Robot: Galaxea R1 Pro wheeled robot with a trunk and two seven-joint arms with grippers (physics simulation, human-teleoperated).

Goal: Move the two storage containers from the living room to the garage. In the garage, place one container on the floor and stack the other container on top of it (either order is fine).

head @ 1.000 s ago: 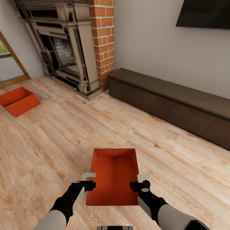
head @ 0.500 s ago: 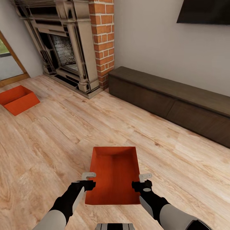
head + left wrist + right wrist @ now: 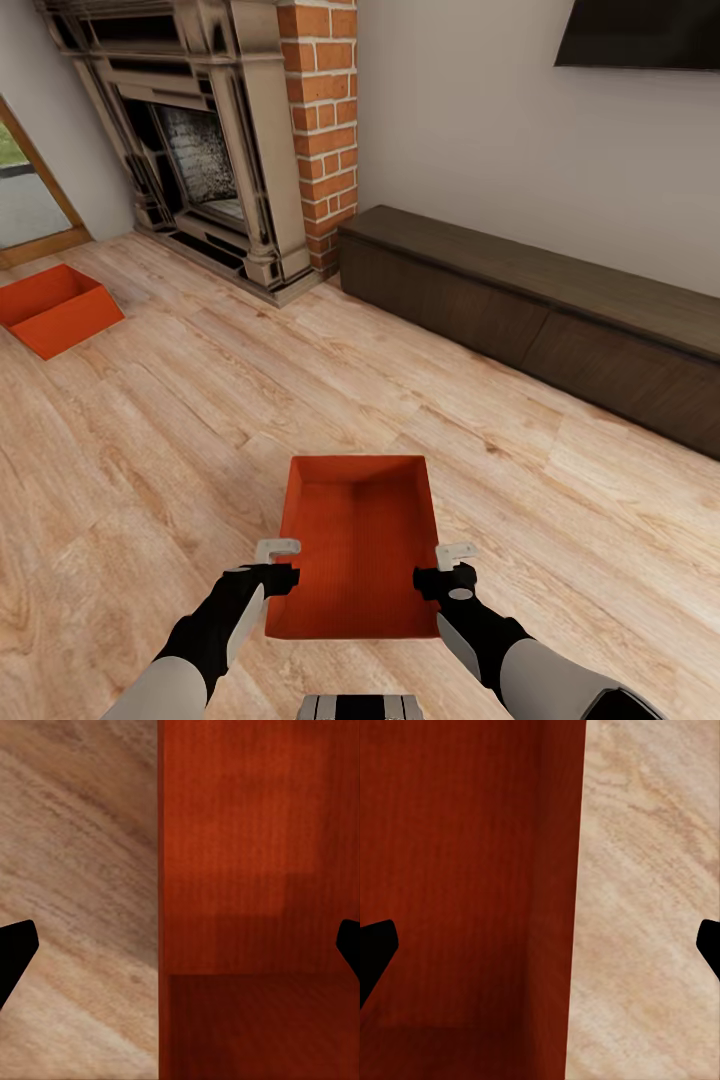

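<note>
The left gripper point(image 3: 277, 563) and right gripper point(image 3: 452, 565) each straddle a long wall of the near orange-red rectangular open-top bin point(image 3: 355, 545), fingers spread wide with one inside and one outside the rim. It sits on the light wood plank floor point(image 3: 200, 430). The second identical bin point(image 3: 55, 310) lies well apart, near the brick fireplace point(image 3: 250, 150), opposite the long dark low cabinet point(image 3: 540, 310).

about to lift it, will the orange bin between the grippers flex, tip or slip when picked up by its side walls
The near storage container looks rigid, so it probably won't flex. Empty and thin-walled, likely light. Left gripper and right gripper straddle opposite walls, which should limit tipping; the smooth flared walls might slip.
</note>
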